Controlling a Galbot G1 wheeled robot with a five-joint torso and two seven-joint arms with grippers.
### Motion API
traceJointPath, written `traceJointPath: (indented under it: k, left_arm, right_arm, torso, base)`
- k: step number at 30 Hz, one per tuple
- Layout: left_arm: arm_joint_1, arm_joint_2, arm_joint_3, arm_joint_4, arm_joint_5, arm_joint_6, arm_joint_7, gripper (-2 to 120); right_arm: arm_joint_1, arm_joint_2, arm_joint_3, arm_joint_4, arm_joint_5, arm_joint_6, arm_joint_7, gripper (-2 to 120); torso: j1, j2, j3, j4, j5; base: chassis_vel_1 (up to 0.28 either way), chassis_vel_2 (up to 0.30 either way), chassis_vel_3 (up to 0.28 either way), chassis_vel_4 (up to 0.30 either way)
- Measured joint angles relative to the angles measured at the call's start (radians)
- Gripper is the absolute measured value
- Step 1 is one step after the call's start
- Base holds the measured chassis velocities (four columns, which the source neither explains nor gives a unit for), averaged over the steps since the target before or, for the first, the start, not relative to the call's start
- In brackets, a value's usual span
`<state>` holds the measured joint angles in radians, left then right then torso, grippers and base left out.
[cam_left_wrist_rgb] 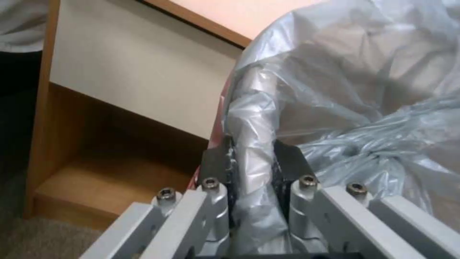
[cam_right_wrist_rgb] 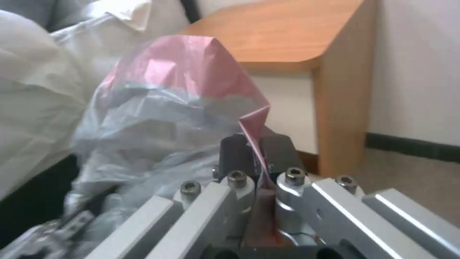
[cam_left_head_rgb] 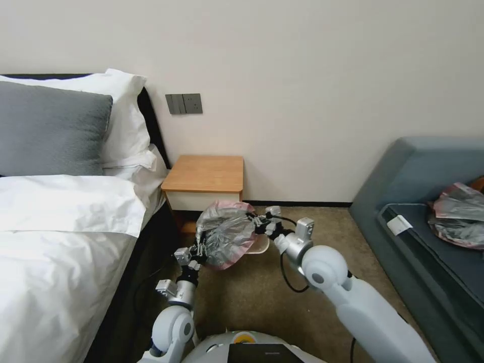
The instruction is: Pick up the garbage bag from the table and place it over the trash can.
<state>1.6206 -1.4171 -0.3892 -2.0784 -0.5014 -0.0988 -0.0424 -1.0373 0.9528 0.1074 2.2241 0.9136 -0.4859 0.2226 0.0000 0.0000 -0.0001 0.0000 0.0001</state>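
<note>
The garbage bag (cam_left_head_rgb: 225, 234), grey and wrinkly with a pinkish-red rim, hangs spread between my two grippers in front of the table (cam_left_head_rgb: 204, 174). My left gripper (cam_left_head_rgb: 200, 247) is shut on the bag's left edge, where a grey fold (cam_left_wrist_rgb: 251, 158) is pinched between the fingers. My right gripper (cam_left_head_rgb: 255, 221) is shut on the pink rim (cam_right_wrist_rgb: 254, 133) at the bag's right side. Just beneath the bag, a cream edge of the trash can (cam_left_head_rgb: 261, 245) peeks out; the rest is hidden by the plastic.
A bed (cam_left_head_rgb: 60, 227) with white sheets and pillows runs along the left. A blue-grey sofa (cam_left_head_rgb: 428, 222) on the right carries a heap of grey and pink bags (cam_left_head_rgb: 460, 214). Brown carpet (cam_left_head_rgb: 252, 302) lies between them.
</note>
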Motion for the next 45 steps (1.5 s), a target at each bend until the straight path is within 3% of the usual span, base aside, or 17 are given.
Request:
traceJointPath:
  k: [13,23,27,31,34,36,39,45]
  left_arm:
    - [0.012,0.015,-0.009,-0.026,-0.009,-0.02,0.027,11]
    - [0.01,0.014,-0.004,-0.036,-0.025,-0.026,0.036,11]
    - [0.01,0.015,-0.004,-0.041,-0.035,-0.032,0.037,11]
    - [0.01,0.015,-0.004,-0.042,-0.038,-0.035,0.038,11]
    - [0.004,0.013,-0.002,-0.041,-0.039,-0.035,0.038,11]
    - [0.001,0.013,-0.002,-0.04,-0.04,-0.035,0.037,11]
    - [-0.008,0.013,-0.009,-0.033,-0.047,-0.035,0.034,11]
    - [-0.01,0.015,-0.01,-0.03,-0.043,-0.034,0.035,11]
  right_arm:
    - [-0.029,-0.126,0.11,-0.035,0.008,0.018,-0.036,0]
    - [-0.047,-0.172,0.14,-0.066,-0.027,0.023,-0.065,0]
    - [-0.064,-0.185,0.157,-0.075,-0.074,0.032,-0.096,17]
    - [-0.079,-0.194,0.171,-0.068,-0.126,0.043,-0.131,26]
    - [-0.127,-0.214,0.208,-0.023,-0.2,0.064,-0.18,41]
    - [-0.137,-0.217,0.214,-0.013,-0.21,0.068,-0.183,43]
    - [-0.199,-0.237,0.252,0.05,-0.283,0.102,-0.19,59]
    - [-0.229,-0.238,0.27,0.106,-0.401,0.154,-0.191,78]
  torso:
    - [0.0,0.0,0.0,0.0,-0.0001]
    - [0.0,0.0,0.0,0.0,0.0]
    - [0.0,0.0,0.0,0.0001,0.0]
    - [0.0,0.0,0.0,0.0002,0.0]
    - [0.0,0.0,0.0,0.0,-0.0002]
    - [0.0,0.0,0.0,-0.0001,-0.0001]
    - [0.0,0.0,0.0,-0.0001,-0.0002]
    - [0.0,0.0,0.0,0.0,-0.0002]
  base:
    - [0.0,0.0,0.0,0.0]
    - [0.0,0.0,0.0,0.0]
    - [0.0,0.0,0.0,0.0]
    - [0.0,0.0,0.0,0.0]
    - [0.0,0.0,0.0,0.0]
    - [0.0,0.0,0.0,0.0]
    - [0.0,0.0,0.0,0.0]
    - [0.0,0.0,0.0,0.0]
